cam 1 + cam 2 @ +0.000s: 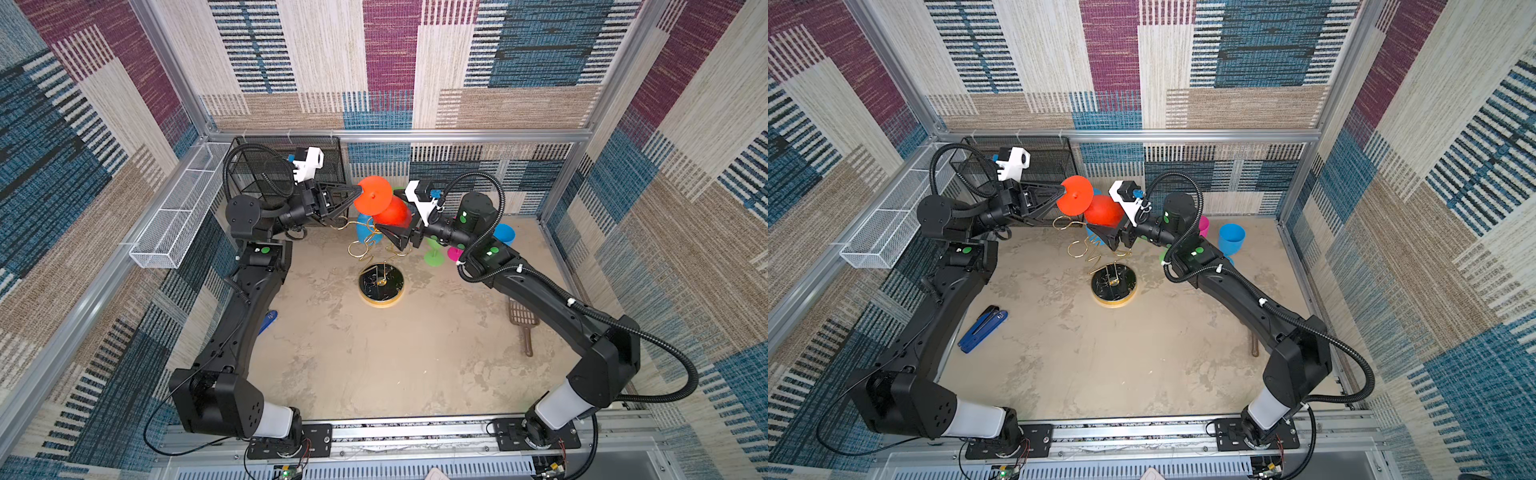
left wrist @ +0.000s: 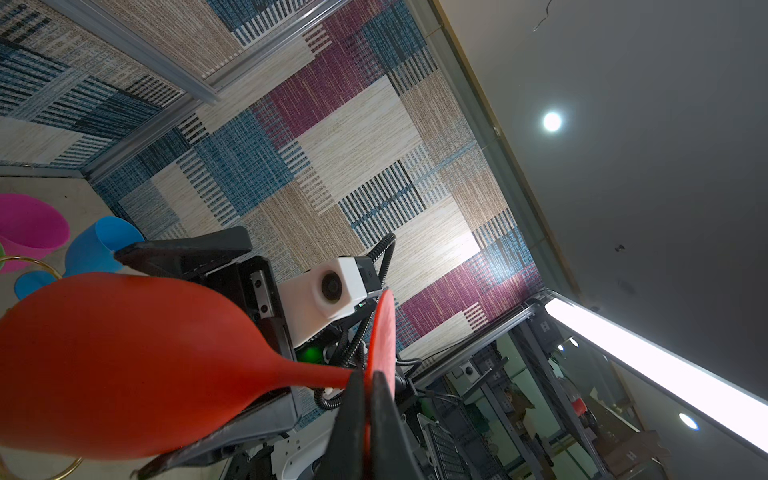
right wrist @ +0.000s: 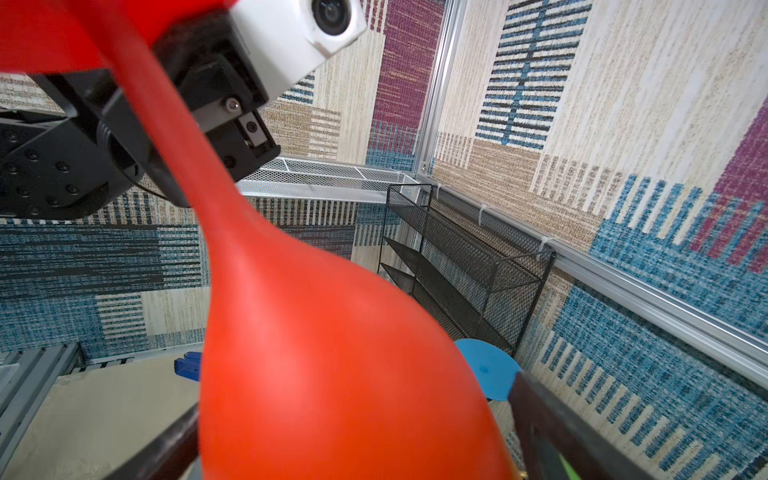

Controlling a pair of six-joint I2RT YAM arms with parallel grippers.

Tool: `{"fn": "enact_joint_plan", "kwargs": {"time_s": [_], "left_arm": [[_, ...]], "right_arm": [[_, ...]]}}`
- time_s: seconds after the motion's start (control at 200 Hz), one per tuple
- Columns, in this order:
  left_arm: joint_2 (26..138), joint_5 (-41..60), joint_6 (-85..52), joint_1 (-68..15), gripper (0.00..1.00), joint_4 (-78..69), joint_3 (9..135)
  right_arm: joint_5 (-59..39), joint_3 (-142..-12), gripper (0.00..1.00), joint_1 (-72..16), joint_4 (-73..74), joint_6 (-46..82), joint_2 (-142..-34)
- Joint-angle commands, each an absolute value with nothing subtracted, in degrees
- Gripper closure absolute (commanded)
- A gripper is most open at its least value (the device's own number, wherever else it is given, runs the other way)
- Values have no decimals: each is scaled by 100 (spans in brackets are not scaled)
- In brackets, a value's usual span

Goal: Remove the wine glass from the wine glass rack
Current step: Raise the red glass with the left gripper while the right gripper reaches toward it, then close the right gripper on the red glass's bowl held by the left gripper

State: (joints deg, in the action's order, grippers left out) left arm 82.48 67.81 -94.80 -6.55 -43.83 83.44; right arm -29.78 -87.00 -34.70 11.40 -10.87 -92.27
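Note:
The orange-red wine glass (image 1: 395, 212) (image 1: 1104, 210) hangs tilted in the air, its round foot (image 1: 372, 194) up and its bowl (image 3: 332, 353) lower, just above the gold loops of the wine glass rack (image 1: 365, 249) (image 1: 1084, 246). My left gripper (image 1: 358, 192) (image 2: 368, 378) is shut on the rim of the foot. My right gripper (image 1: 394, 224) (image 3: 353, 436) stands open with its jaws wide on either side of the bowl. In both wrist views the stem (image 2: 320, 374) has no wire around it. The rack's black, gold-rimmed base (image 1: 381, 286) rests on the table.
A blue glass (image 1: 365, 226) sits at the rack behind the red one. Green (image 1: 434, 255), pink (image 1: 1203, 224) and blue (image 1: 1231, 239) glasses stand at the back right. A black mesh shelf unit (image 1: 286, 166) and white mesh basket (image 1: 178, 216) line the back left. A blue tool (image 1: 982, 328) and brown scoop (image 1: 523, 324) lie on the table.

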Motion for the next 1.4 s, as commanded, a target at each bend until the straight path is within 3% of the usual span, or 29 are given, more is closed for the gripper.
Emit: {"fn": "enact_joint_plan", "kwargs": {"time_s": [0.0, 0.496, 0.636, 0.776, 0.967, 1.097, 1.242, 1.397], "left_arm": [[8219, 6820, -9598, -668, 100, -4689, 8308], [8244, 6784, -9749, -691, 100, -4936, 8249], [8286, 6806, -9615, -686, 85, -4928, 8315], [8297, 6743, -9382, -687, 80, -4758, 8341], [8321, 6617, -9130, -659, 73, -4847, 8342], [8224, 6347, -8088, -650, 71, -4333, 8340], [7922, 5554, -5477, -735, 71, -2748, 8247], [7886, 4979, -3782, -900, 65, -2707, 7916]], "right_arm": [[-2776, -8804, 4, -3500, 1271, -1047, -9268], [-2642, -8947, 28, -3542, 1014, -885, -9291], [-2533, -8952, 38, -3554, 873, -751, -9179], [-2524, -8884, 44, -3551, 680, -605, -8987], [-2155, -8815, 45, -3551, 85, -421, -8679], [-1888, -8857, 45, -3551, -661, -272, -8443], [-1427, -8983, 44, -3551, -1753, -67, -8186], [-1103, -8809, 45, -3542, -2575, 78, -7816]]}}
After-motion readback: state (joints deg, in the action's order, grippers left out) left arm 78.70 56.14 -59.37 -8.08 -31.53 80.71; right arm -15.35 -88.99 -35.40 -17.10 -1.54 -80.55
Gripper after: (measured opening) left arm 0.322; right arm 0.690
